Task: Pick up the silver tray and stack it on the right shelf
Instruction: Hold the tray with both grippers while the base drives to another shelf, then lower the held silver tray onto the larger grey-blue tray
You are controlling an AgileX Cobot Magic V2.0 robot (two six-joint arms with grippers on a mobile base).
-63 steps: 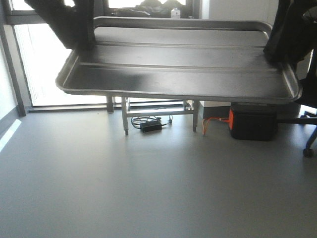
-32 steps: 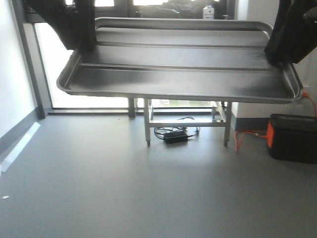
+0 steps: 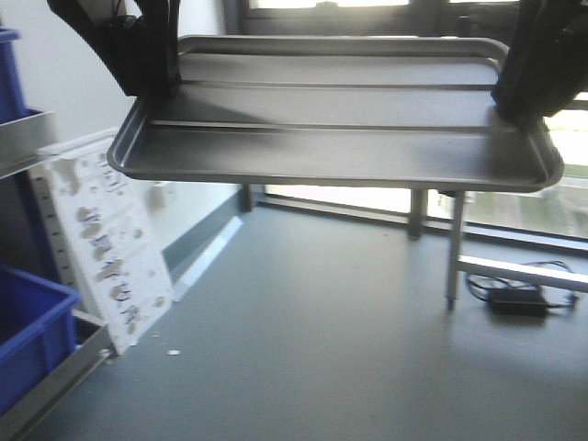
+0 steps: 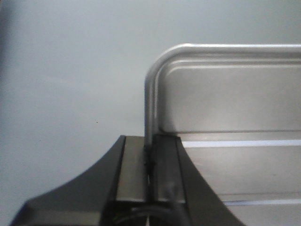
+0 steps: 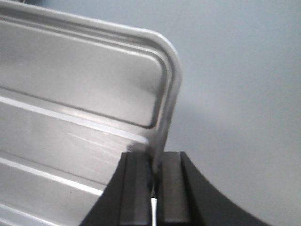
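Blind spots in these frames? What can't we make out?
- Front view: the rack with blue crates is cut off by the left edge, so only part of its rails is in frame.
- Front view: the left hand and right hand are backlit silhouettes, and their fingers are unreadable.
- Wrist views: only corners of the silver tray show. The frame edges cut off the rest.
- Front view: the print on the white board is too blurred to read.

Front view forward across silver tray (image 3: 335, 147); wrist views tight on its (opposite) ends
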